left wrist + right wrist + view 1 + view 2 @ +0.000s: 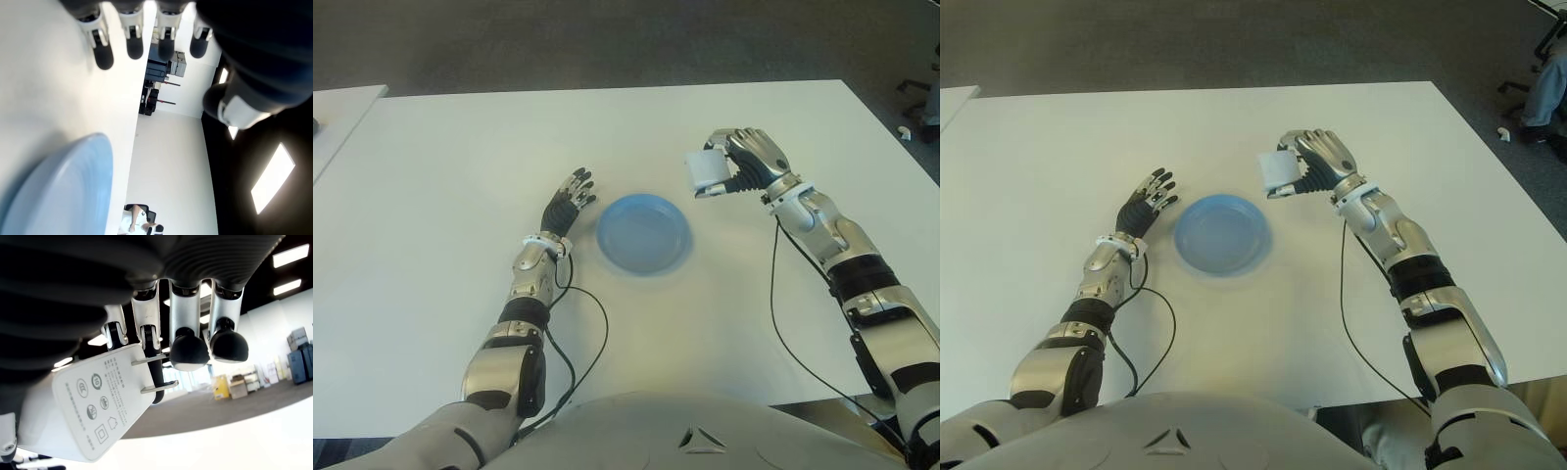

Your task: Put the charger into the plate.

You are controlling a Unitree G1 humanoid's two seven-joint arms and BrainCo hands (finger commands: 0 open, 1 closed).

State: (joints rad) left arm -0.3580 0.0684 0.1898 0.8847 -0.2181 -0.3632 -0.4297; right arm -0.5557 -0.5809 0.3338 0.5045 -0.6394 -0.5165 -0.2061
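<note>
My right hand (749,162) has its fingers (190,352) curled around the charger (707,169) (prongs out), lifted off the desk (440,176) just right of the plate (643,233), ready to carry across. My left hand (570,199) waits open beside the plate's left.

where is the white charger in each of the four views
Left eye view: the white boxy plastic charger is right of centre, gripped in the right hand.
Right eye view: same charger, just right of centre.
Left wrist view: not in it.
Right wrist view: fills the lower left, prongs out.
Shared landmark: the round blue plate, also at the left wrist view's lower left.
</note>
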